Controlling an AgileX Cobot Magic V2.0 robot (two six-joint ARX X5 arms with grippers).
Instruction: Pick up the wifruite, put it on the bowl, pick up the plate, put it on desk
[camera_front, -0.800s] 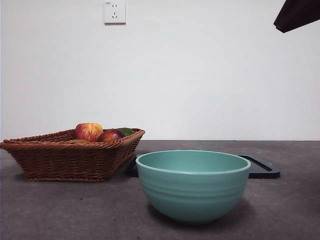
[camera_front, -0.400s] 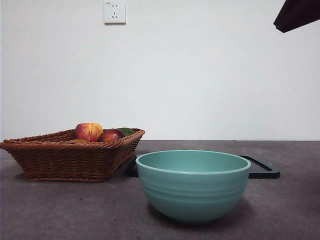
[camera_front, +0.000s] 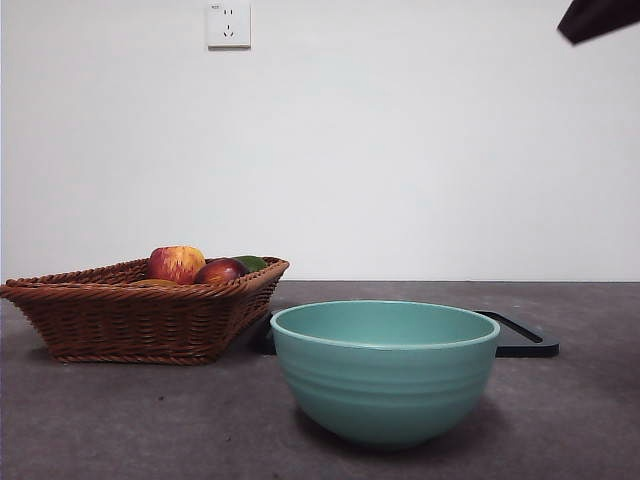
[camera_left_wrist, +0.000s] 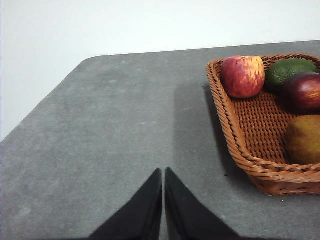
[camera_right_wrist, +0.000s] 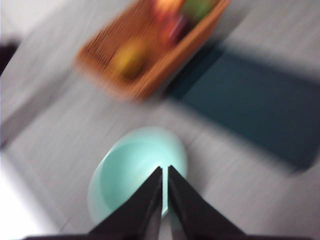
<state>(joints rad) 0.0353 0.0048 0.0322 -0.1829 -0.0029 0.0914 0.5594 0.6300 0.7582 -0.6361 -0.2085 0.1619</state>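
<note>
Both my claws are pinched together on nothing: left gripper (camera_left_wrist: 163, 172) over bare desk (camera_left_wrist: 110, 125) beside the basket (camera_left_wrist: 235, 135), right gripper (camera_right_wrist: 165, 170) above the bowl (camera_front: 385, 368); wifruite (camera_left_wrist: 303, 138) sits in the basket.

Four fruits (camera_left_wrist: 243, 76), one basket (camera_left_wrist: 235, 131), one bowl (camera_front: 385, 370)

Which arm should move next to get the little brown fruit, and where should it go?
Probably the left end effector should swing toward the basket and open above the brown fruit. That fruit lies in the basket beside the apple, and the bowl holds nothing yet. The left end effector is shut over bare desk; the right end effector hangs high above the bowl.
</note>
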